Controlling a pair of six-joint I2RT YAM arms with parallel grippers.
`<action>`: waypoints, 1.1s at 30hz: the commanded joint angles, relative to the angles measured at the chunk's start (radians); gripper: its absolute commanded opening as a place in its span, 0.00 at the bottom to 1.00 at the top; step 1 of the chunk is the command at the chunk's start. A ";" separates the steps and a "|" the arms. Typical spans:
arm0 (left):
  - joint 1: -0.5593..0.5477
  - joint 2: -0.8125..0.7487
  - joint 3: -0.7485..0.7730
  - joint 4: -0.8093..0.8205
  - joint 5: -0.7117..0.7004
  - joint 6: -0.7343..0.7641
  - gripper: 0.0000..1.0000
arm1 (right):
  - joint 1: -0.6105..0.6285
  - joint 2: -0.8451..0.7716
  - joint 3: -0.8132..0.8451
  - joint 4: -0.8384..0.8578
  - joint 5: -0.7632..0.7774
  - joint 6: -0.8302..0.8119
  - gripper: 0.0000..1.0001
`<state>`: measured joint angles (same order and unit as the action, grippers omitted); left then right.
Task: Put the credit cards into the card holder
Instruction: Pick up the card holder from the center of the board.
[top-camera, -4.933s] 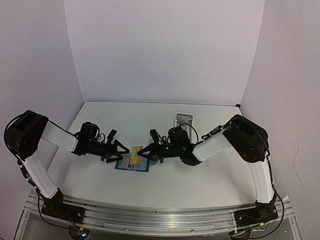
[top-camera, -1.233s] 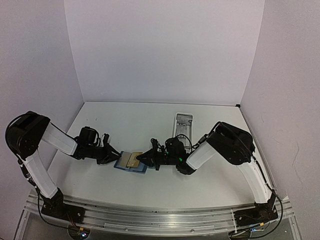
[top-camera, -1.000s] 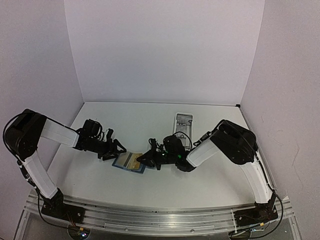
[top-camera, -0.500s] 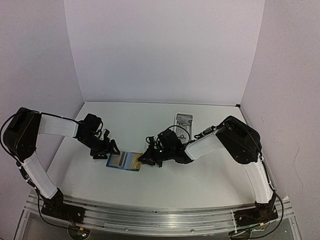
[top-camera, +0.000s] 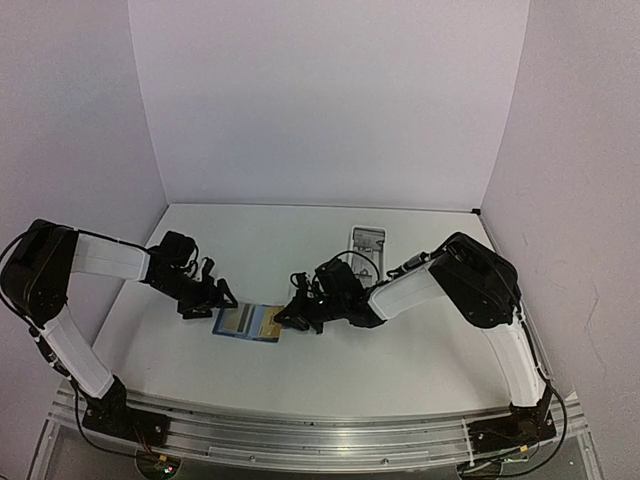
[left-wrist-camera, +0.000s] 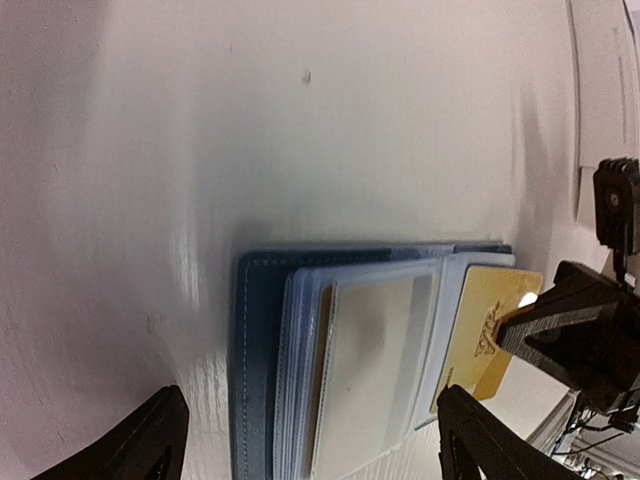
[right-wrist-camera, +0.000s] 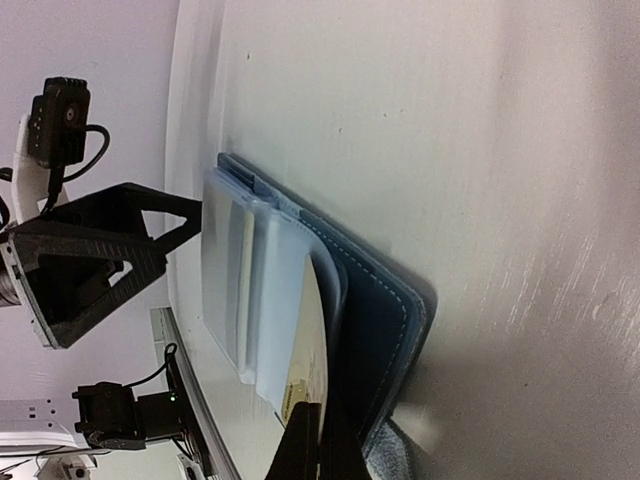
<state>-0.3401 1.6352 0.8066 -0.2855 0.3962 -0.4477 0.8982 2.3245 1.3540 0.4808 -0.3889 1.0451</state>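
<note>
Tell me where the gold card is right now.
In the top view the gold card sits at the right end of the open card holder, near centre table, pinched by the right gripper.

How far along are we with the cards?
Done: the card holder lies open, with a pale card apparently already in a clear sleeve. In hand: the right gripper pinches the gold card, its edge at the sleeves; the left gripper is open alongside. Left: seat the gold card fully. Whether the white tray holds more cards is unclear.
</note>
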 joint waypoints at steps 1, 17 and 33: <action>0.027 0.064 -0.086 0.124 0.060 0.023 0.86 | 0.001 0.037 -0.021 -0.074 0.006 -0.036 0.00; 0.049 0.095 -0.209 0.499 0.472 -0.209 0.63 | -0.005 0.071 -0.007 -0.061 -0.006 -0.046 0.00; 0.050 0.128 -0.175 0.541 0.565 -0.204 0.00 | -0.022 0.062 0.021 -0.059 -0.016 -0.080 0.00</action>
<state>-0.2588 1.7424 0.6155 0.2375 0.8875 -0.6552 0.8822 2.3413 1.3575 0.5068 -0.4274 1.0084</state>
